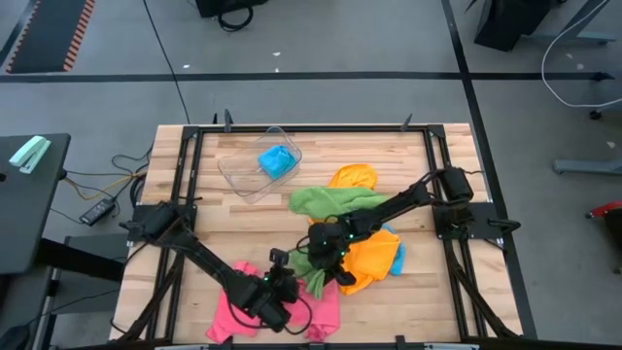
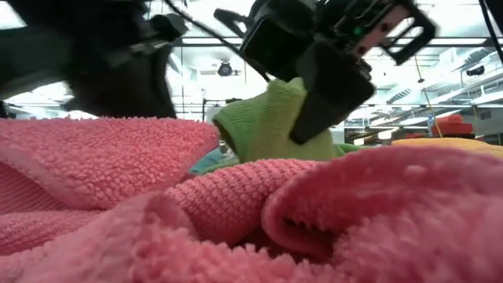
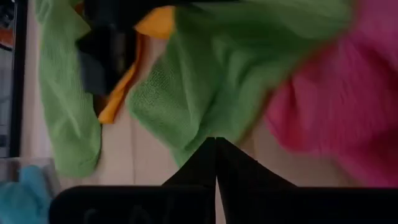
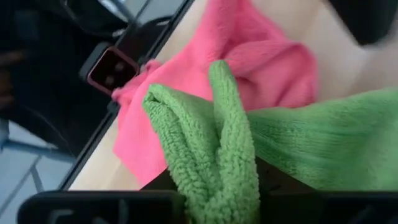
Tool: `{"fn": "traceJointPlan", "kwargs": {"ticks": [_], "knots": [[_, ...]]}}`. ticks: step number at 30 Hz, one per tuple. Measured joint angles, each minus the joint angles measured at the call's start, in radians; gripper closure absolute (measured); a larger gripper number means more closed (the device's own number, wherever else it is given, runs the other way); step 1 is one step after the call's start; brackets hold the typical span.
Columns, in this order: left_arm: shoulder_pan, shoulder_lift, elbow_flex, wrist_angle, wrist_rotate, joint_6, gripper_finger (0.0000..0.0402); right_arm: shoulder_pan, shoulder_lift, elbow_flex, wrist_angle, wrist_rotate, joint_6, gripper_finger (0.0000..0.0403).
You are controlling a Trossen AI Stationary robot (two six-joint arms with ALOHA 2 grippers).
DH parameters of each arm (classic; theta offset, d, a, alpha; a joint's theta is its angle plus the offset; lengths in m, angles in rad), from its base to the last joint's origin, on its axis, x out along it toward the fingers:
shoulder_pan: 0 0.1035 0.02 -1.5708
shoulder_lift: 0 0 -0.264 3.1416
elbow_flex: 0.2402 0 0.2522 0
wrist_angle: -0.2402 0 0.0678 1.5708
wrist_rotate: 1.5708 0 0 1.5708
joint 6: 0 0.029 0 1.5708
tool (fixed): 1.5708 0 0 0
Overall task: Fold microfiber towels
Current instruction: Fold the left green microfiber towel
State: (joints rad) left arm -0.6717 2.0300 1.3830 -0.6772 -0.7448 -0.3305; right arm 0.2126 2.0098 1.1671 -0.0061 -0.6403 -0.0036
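A fold of the soft green microfiber towel [image 4: 230,155] is gripped by the right tool [image 4: 217,186]; the left tool [image 3: 216,163] is closed empty above the crumpled pink microfiber towel [image 1: 238,313].

A clear tub [image 1: 251,173] sits toward the counter's [image 1: 408,146] far left with one towel [image 1: 277,160] inside. Right of it, loose towels [image 1: 335,199] overlap in a heap mid-counter. Another towel [image 1: 233,316] lies at the near edge.

Clear plastic tub [image 1: 245,175] on wooden table [image 1: 428,292]
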Motion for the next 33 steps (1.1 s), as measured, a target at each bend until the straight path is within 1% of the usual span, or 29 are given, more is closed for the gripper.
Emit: {"fn": "traceJointPlan", "kwargs": {"ticks": [2,5,9,13,16,21,24,26,30,33], "knots": [[0.018,0.010,0.000,0.038,0.001,-0.004,0.0389,0.022,0.000,0.000,-0.010,0.048,-0.021,0.0327],[0.041,0.031,0.000,0.070,0.005,-0.002,0.0385,0.055,-0.001,0.000,-0.011,0.146,-0.024,0.0325],[0.059,0.045,0.000,0.082,0.005,0.016,0.0371,0.094,-0.001,0.000,-0.028,0.192,-0.024,0.0312],[0.060,0.047,0.000,0.100,0.005,0.115,0.0353,0.119,-0.001,0.000,-0.043,0.258,-0.023,0.0290],[0.058,0.050,0.000,0.128,0.004,0.192,0.0332,0.128,-0.001,0.000,-0.043,0.308,-0.019,0.0270],[0.062,0.062,-0.001,0.127,-0.001,0.302,0.0292,0.134,-0.001,0.000,-0.047,0.325,-0.020,0.0241],[0.069,0.077,0.000,0.127,-0.008,0.379,0.0272,0.133,-0.001,0.000,-0.047,0.326,-0.008,0.0233],[0.074,0.092,0.000,0.128,-0.035,0.430,0.0262,0.133,-0.001,0.000,-0.048,0.326,-0.007,0.0231],[0.075,0.116,0.000,0.131,-0.118,0.531,0.0253,0.136,-0.001,0.000,-0.049,0.328,0.004,0.0230],[0.073,0.119,0.000,0.132,-0.153,0.557,0.0256,0.139,-0.001,0.000,-0.052,0.328,0.004,0.0230]]}}
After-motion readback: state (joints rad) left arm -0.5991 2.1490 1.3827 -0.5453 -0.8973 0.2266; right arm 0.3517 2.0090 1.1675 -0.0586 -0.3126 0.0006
